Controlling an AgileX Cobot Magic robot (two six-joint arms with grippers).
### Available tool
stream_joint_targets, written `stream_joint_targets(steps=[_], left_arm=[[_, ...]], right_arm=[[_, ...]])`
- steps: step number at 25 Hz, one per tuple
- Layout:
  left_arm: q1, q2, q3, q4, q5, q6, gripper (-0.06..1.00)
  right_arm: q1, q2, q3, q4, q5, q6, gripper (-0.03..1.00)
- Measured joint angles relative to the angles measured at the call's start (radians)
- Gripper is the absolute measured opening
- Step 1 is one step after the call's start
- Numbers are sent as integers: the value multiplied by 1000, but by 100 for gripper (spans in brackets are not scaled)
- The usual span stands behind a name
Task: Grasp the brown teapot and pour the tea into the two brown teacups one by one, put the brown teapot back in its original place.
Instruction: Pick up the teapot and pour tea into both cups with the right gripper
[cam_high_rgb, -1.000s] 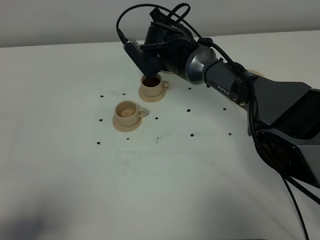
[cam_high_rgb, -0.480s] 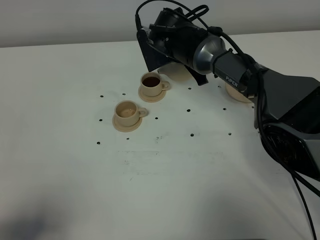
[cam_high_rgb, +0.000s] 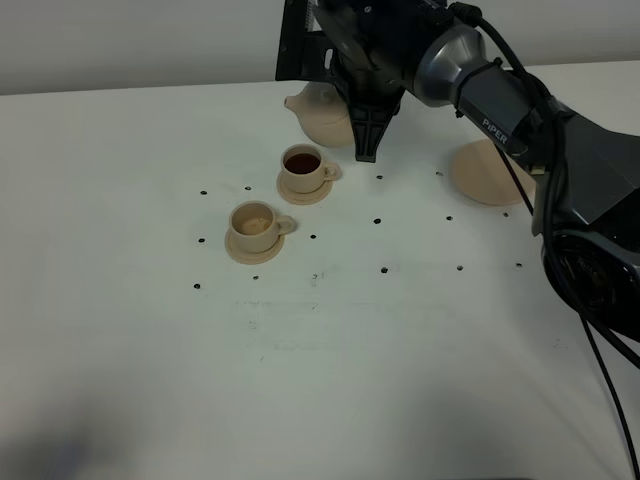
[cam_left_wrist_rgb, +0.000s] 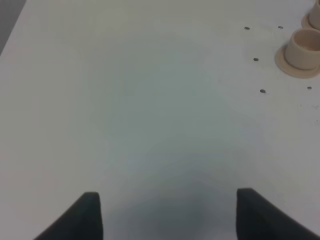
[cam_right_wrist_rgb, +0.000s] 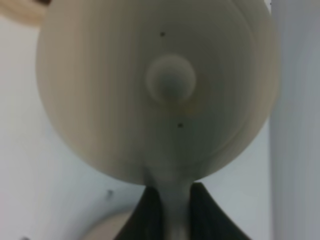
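Seen from high up: the right hand (cam_high_rgb: 366, 132) pinching the loop handle of the brown teapot (cam_high_rgb: 318, 118), with the pot hanging on the left of the fingers in that view, spout pointing away from the arm. Held just behind the far teacup (cam_high_rgb: 302, 168) and apart from it, dark tea (cam_high_rgb: 301, 160) in that cup. Further forward and to the left, the near teacup (cam_high_rgb: 254, 225) on its own small saucer. Off to the right, near the arm and well apart from the pot, the wide saucer (cam_high_rgb: 485, 172), lying bare on the table (cam_high_rgb: 130, 300).

Only in the right wrist view: looks straight down on the domed lid and its knob (cam_right_wrist_rgb: 171, 80), blurred by closeness, with the handle (cam_right_wrist_rgb: 174, 200) pressed between two dark fingers (cam_right_wrist_rgb: 149, 217). No sight of the spout there.

Only in the left wrist view: the left hand (cam_left_wrist_rgb: 170, 220), fingers spread wide over bare table, holding nothing. Both teacups on their saucers far off at the edge of that view.
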Motion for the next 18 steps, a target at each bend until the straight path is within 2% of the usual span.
stream_joint_targets(steps=[4,8,13,18], left_arm=[[0,0,0,0,0,0,59],[0,0,0,0,0,0,59],[0,0,0,0,0,0,59],[0,0,0,0,0,0,59]], right_arm=[[-25,-31,36,68,1,123,9],[-47,-85,128,133,3,197,9],[-62,-114,211,233,7,228,9],[-62,-114,276,264,6,237,9]])
